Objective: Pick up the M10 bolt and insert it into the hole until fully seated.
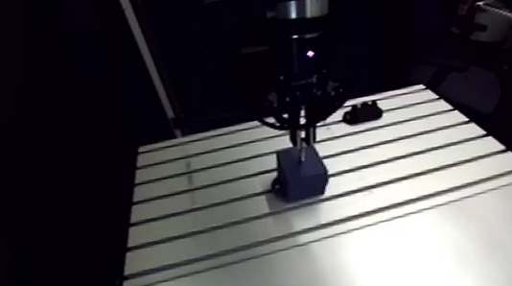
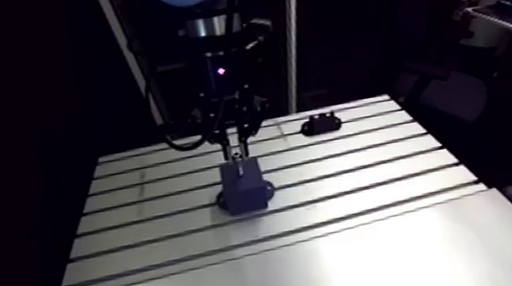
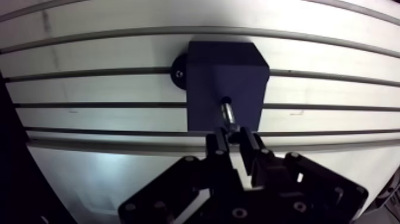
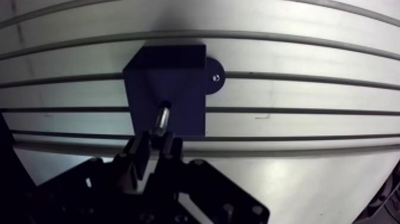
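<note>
Gripper [image 3: 237, 142] clamped on bolt [image 3: 228, 114], tip right at the hole [image 3: 226, 100] in the block [image 3: 208, 77]. Mid-insertion I reckon; next needs a straight push down till seated.

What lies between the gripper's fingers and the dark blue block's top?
The silvery metal bolt, clamped by the gripper, its tip at the dark blue block; wrist view shows it.

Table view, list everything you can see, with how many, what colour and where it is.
table: one, silver, slotted, under everything
block: one, dark blue, middle of the table, under the gripper
bolt: one, silver, tip at the hole in the block's top, upper end between the fingers
small object: one, black, far part of the table, beyond the block
gripper: one, black, above the block, shut on the bolt
</note>
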Available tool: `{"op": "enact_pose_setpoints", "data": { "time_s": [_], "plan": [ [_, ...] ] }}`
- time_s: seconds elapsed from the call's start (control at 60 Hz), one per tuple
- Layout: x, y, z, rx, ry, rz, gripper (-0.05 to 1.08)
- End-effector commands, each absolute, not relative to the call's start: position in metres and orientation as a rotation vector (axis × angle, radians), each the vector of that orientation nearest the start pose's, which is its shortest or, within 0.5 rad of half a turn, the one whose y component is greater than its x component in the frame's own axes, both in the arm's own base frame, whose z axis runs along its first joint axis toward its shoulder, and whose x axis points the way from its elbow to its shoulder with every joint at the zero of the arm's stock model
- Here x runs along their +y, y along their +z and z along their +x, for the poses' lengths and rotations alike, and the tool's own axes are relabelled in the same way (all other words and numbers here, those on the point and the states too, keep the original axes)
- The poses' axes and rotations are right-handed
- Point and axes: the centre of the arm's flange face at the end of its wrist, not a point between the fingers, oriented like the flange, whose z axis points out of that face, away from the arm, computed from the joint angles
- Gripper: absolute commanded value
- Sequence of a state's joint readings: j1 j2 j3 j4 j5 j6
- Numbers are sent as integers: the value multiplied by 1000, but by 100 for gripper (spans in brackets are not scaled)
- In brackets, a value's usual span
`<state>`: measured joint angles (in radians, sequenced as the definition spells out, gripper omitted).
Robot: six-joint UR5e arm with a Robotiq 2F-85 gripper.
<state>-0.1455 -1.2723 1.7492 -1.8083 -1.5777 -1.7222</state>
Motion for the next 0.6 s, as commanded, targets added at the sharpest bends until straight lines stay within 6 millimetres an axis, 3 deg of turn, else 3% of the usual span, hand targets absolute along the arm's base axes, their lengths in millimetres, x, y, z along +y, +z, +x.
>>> {"op": "enact_pose_setpoints", "data": {
  "time_s": [0.017,0.6],
  "plan": [
    [-51,268,-562,2923,-34,-18,108],
    [-51,268,-562,2921,-35,-21,108]
  ]
}}
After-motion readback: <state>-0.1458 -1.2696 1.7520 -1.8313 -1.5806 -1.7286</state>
